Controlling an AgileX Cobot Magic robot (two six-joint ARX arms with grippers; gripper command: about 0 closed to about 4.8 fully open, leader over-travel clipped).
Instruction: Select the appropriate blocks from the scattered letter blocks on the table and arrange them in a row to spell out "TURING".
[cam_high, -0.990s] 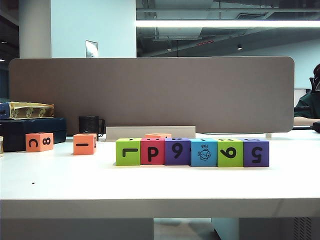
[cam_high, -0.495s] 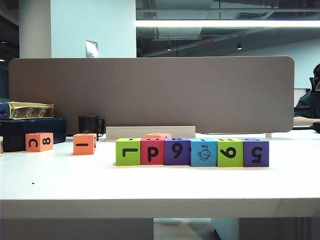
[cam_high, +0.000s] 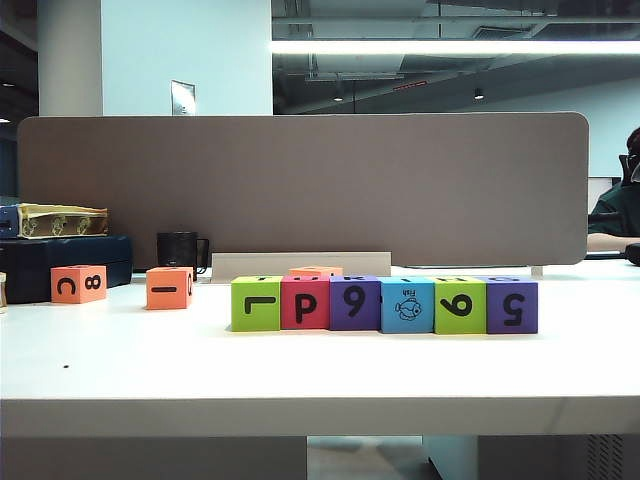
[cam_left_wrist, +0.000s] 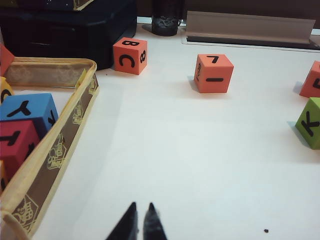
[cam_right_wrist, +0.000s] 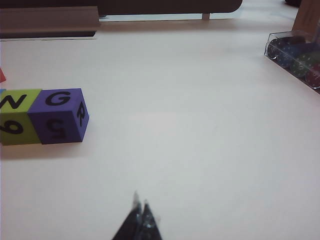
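Reading maybe "NG": blocks (cam_right_wrist: 45, 116) beyond grippers (cam_left_wrist: 139, 211) (cam_right_wrist: 140, 204)

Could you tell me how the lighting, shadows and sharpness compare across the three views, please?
Exterior view: a bright ceiling strip light blows out, the row of blocks stays sharp. Left wrist view: even light, soft shadows beside the orange cubes, the shut left gripper dark. Right wrist view: the table is washed pale, the purple block soft, the shut right gripper blurred.

Divider panel (cam_high: 300, 185): brown-grey, spanning mid-frame.
Ceiling light (cam_high: 455, 47): glowing upper right.
Wall (cam_high: 185, 55): pale, standing upper left.
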